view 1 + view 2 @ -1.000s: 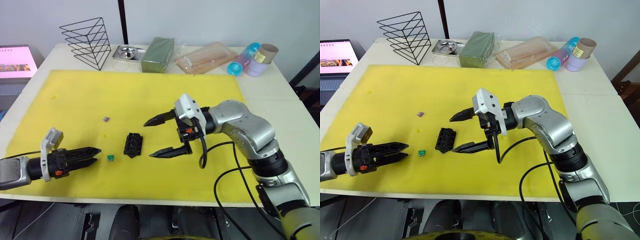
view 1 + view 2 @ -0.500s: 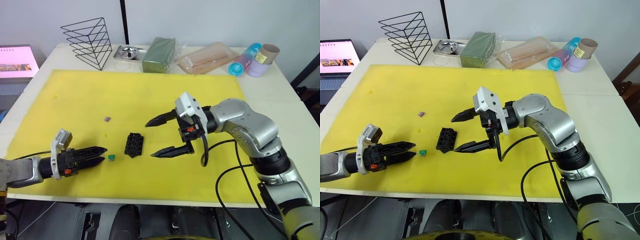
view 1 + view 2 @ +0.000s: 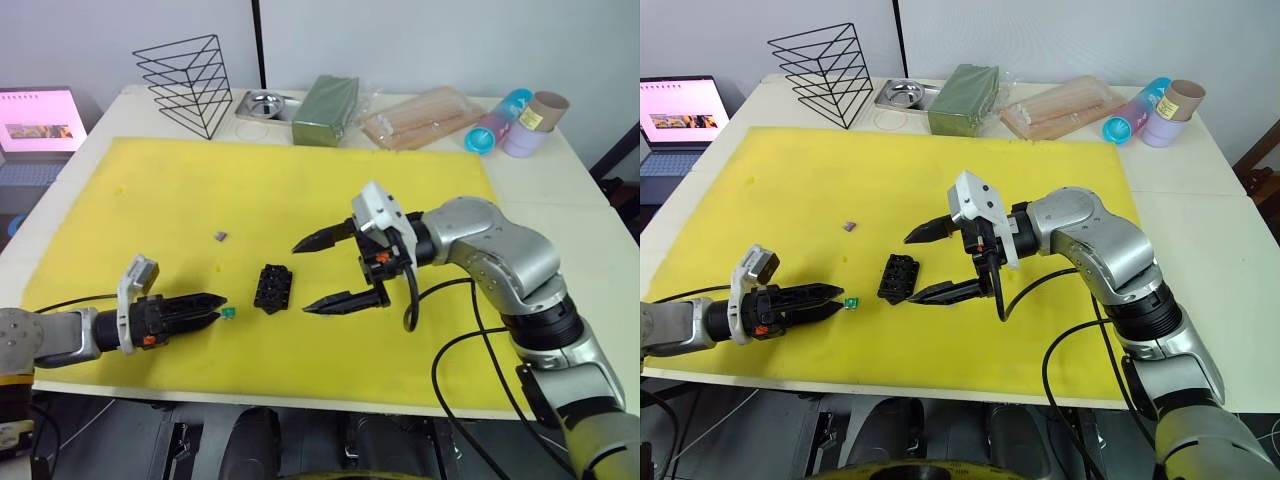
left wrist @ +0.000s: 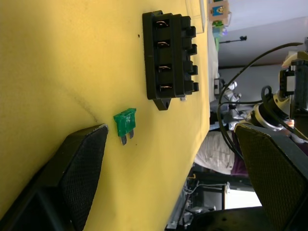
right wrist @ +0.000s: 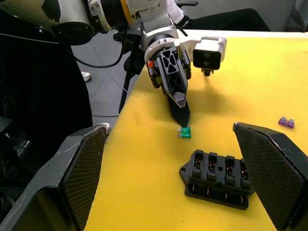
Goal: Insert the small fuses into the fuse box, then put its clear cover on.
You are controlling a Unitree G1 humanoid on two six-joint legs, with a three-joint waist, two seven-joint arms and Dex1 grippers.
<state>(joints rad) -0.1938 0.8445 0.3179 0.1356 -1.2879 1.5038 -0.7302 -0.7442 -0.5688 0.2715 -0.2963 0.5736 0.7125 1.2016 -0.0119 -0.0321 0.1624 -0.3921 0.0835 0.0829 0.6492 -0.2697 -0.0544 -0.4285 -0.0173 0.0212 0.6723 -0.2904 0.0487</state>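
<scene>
Yellow foam mat (image 3: 300,180) covers most of the white table (image 3: 560,190), and both arms work near its front edge. The left gripper (image 3: 215,305) lies low over the mat with its tips at the green fuse (image 3: 229,313), which lies flat just off the fingertips; in the left wrist view the two black pads (image 4: 82,166) stand well apart with the fuse (image 4: 125,122) between them and nearer one pad, not yet pinched. Just beyond the fuse from that gripper sits the fuse box (image 3: 271,288), a black block with a row of four slots, flat on the mat and untouched. The purple fuse (image 3: 220,236) lies farther back and off to the gripper's left side, well apart from the box, with bare mat all around it.

The right gripper (image 3: 320,273) hovers on the box's other side, fingers spread wide, one tip high and one low, both pointing toward the box and holding nothing. Bare yellow mat lies between its tips and the box.

Along the table's far edge, well away from both grippers, stand a black wire rack (image 3: 185,80), a small metal dish (image 3: 262,102), a dark-green block (image 3: 328,108), a clear packet of wooden sticks (image 3: 425,115) and some coloured tubes (image 3: 520,115). A laptop (image 3: 38,120) sits off the table's left side.
</scene>
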